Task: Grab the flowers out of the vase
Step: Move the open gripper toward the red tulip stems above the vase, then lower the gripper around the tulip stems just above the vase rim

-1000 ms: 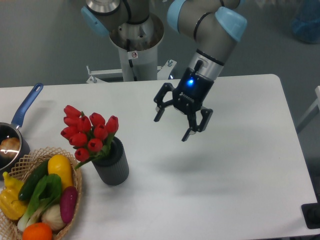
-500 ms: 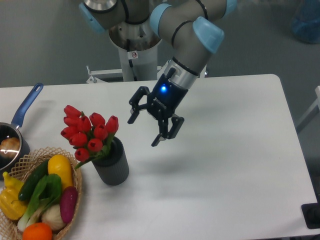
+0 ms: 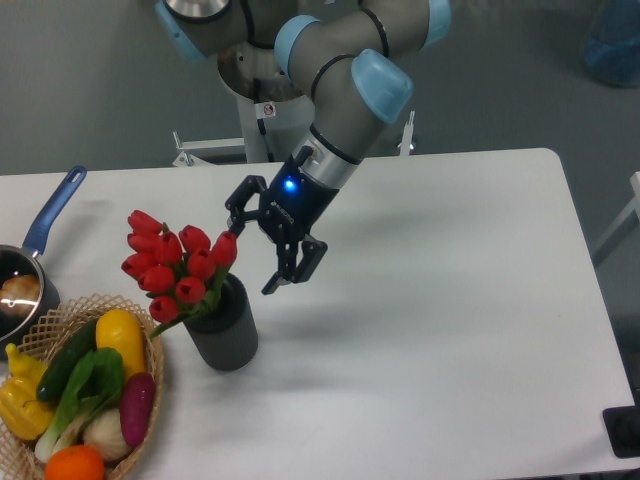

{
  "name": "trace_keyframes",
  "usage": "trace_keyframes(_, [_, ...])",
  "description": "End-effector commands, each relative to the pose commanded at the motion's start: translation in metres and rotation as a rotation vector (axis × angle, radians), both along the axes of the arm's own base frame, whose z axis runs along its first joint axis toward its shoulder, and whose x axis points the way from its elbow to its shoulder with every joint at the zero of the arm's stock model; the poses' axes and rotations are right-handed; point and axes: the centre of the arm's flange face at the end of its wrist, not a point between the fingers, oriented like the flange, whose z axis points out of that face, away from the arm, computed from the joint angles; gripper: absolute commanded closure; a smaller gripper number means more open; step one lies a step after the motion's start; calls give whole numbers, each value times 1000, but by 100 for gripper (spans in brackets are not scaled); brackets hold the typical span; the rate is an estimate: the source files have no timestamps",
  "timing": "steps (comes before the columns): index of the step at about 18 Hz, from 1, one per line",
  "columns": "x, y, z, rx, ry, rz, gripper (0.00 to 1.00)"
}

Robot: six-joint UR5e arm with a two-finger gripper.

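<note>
At the far left edge, a saucepan [image 3: 18,285] with a shiny metal bowl and a long blue handle [image 3: 55,208] is cut off by the frame. Below it, in the lower left corner, a woven wicker basket [image 3: 92,305] holds smooth, glossy vegetables: a yellow one, a dark green cucumber shape, leafy greens, a purple one and an orange one.

Just right of the basket stands the vase [image 3: 225,330], a short dark grey cylinder with fine vertical ribs, upright on the matte white table [image 3: 450,330]. The flowers [image 3: 175,262] sit in its mouth: a cluster of rounded red tulip buds on green stems and leaves, spreading up and to the left, wider than the vase itself.

Right of the buds, at the frame's centre, the black gripper [image 3: 256,245] hangs above the table with its two fingers spread wide and nothing between them. The left fingertip is close beside the rightmost bud; whether they touch cannot be told. A blue light glows on the gripper's body. Behind it rises the arm [image 3: 350,100], smooth grey tubes with pale blue caps, up to the top of the frame.

Half a second ago the gripper was further right, well apart from the flowers; it has moved left toward them, still open. Flowers, vase, basket and saucepan have not shifted.
</note>
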Motion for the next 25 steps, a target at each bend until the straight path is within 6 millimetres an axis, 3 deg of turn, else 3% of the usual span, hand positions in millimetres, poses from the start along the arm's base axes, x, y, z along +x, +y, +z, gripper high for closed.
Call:
trace_keyframes(9, [8,18,-9,10,-16,-37,0])
trace_keyframes(25, [14,29,-15,52,-74,-63,0])
